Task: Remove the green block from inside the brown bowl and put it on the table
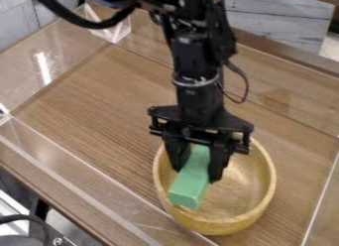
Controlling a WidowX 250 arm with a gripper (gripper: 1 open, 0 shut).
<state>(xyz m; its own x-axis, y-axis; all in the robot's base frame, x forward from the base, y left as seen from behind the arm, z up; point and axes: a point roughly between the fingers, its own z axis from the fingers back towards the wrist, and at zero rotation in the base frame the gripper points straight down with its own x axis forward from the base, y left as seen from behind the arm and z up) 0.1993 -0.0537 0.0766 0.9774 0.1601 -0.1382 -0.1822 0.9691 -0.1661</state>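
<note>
The green block hangs tilted, its upper end pinched between the black fingers of my gripper, which is shut on it. The block's lower end hovers over the left inner part of the brown bowl, near its left rim. The bowl, light wood with a thick rim, sits on the table near the front right. My arm stands almost upright above the bowl.
Clear acrylic walls edge the table at the left and front. Bare tabletop stretches to the left and behind the bowl. A white wall strip runs along the back.
</note>
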